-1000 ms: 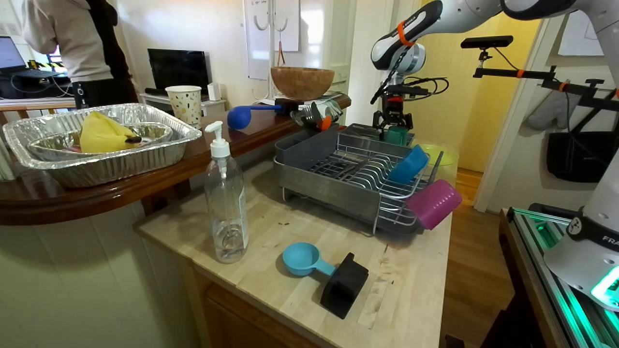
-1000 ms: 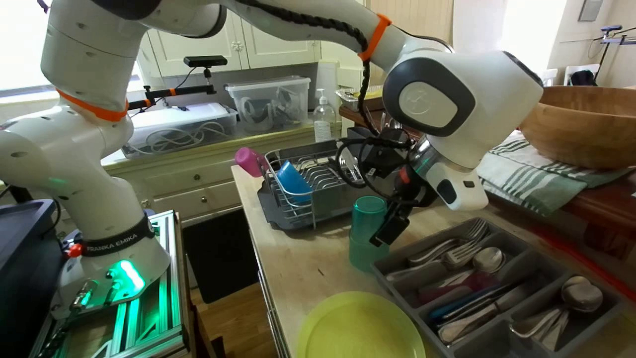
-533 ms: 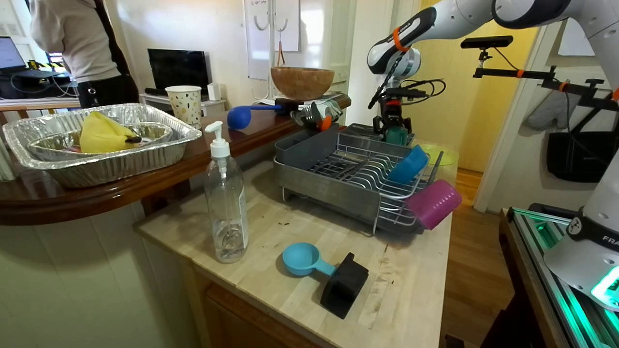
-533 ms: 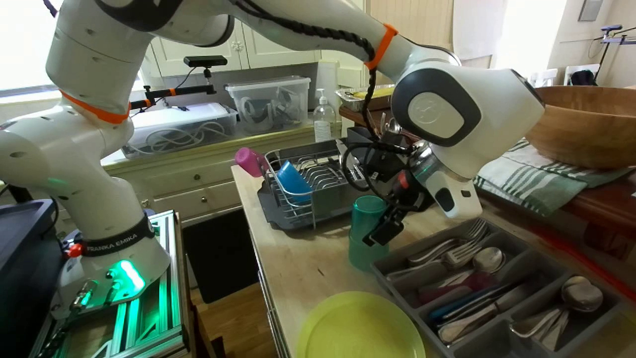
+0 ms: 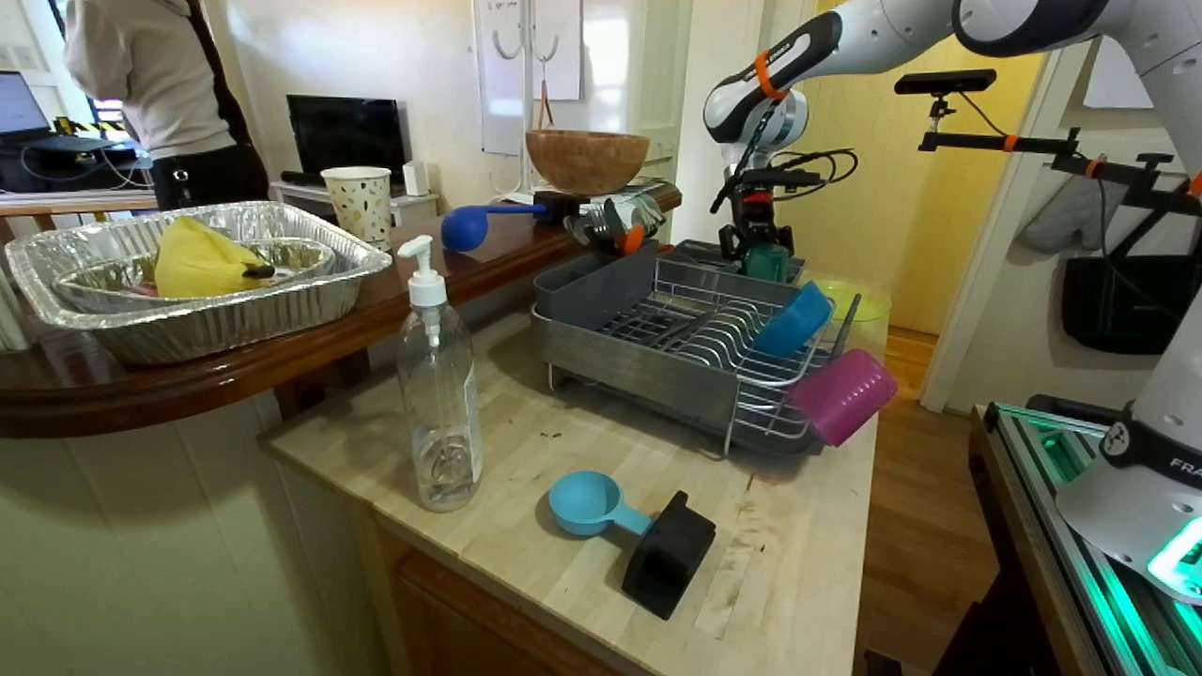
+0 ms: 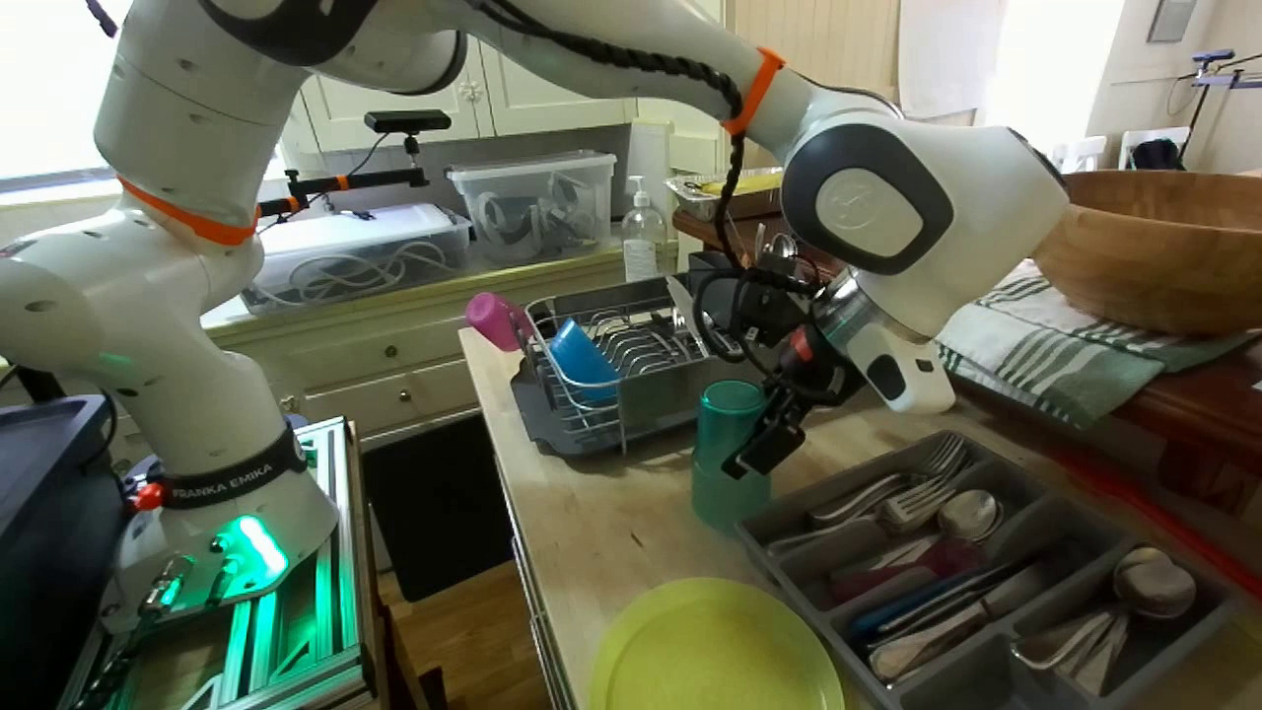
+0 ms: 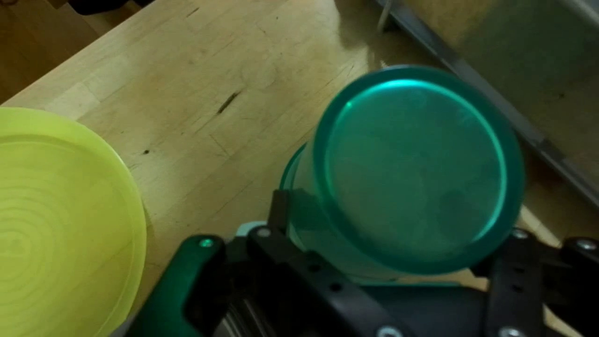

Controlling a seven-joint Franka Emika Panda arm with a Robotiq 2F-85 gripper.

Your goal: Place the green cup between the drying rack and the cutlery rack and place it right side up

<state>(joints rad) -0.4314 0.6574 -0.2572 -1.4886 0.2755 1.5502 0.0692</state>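
The green cup (image 6: 725,434), translucent and upside down with its base on top, is on the wooden counter side between the drying rack (image 6: 670,404) and the cutlery rack (image 6: 971,680), a grey tray of utensils. It also shows behind the drying rack in an exterior view, as a small green cup (image 5: 767,265). My gripper (image 7: 393,234) is around the cup's side, shut on it. In the wrist view the left fingers (image 7: 279,210) touch its wall; the right fingertip is partly hidden under the cup's base edge. I cannot tell whether the rim is off the counter.
A yellow plate (image 6: 715,651) lies beside the cutlery tray. The drying rack holds a blue cup (image 6: 582,360), and a magenta cup (image 6: 496,320) hangs on its end. A wooden bowl (image 6: 1163,247) stands on the raised ledge. A soap bottle (image 5: 446,422) and blue scoop (image 5: 587,502) occupy the counter.
My gripper has come down around the cup and closed in on it. Since then the cup has shifted very slightly together with the gripper, a little upward in an exterior view.
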